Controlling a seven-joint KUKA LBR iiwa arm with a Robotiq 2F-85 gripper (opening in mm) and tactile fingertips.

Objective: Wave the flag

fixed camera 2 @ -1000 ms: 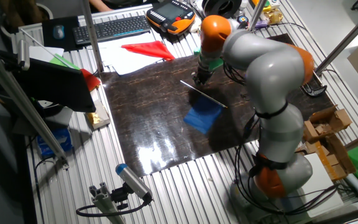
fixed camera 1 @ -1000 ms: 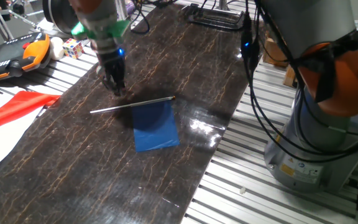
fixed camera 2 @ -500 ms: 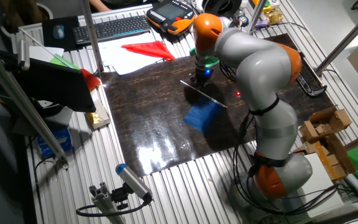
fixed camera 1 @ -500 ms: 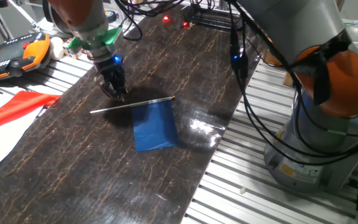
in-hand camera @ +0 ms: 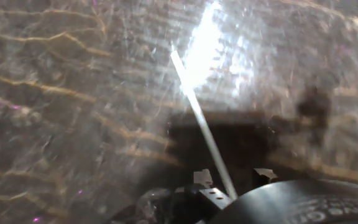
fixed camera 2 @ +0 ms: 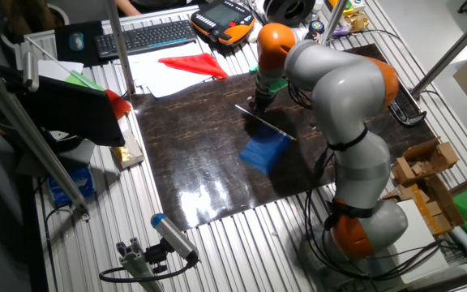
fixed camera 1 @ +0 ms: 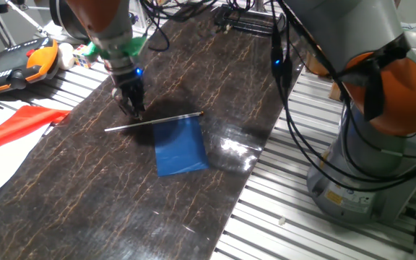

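The flag lies flat on the dark marbled table: a small blue sheet [fixed camera 1: 180, 146] on a thin silver stick [fixed camera 1: 139, 123]. It also shows in the other fixed view, sheet [fixed camera 2: 264, 152] and stick [fixed camera 2: 266, 123]. My gripper [fixed camera 1: 132, 108] points down just behind the bare part of the stick, low over the table, also in the other fixed view [fixed camera 2: 255, 105]. In the hand view the stick [in-hand camera: 197, 115] runs up the frame and passes between the two fingertips [in-hand camera: 202, 178] of the gripper [in-hand camera: 234, 177]. The jaws stand apart; nothing is held.
A red and white sheet [fixed camera 1: 9, 130] lies at the table's left edge. An orange and black pendant [fixed camera 1: 20, 61] and a coloured cube [fixed camera 1: 85, 54] sit behind it. Cables [fixed camera 1: 287, 79] hang at the right, next to the robot's base [fixed camera 1: 367, 166]. A keyboard [fixed camera 2: 148, 36] is at the back.
The hand has come down and a little toward the stick, and the wrist has turned. The flag has not moved.
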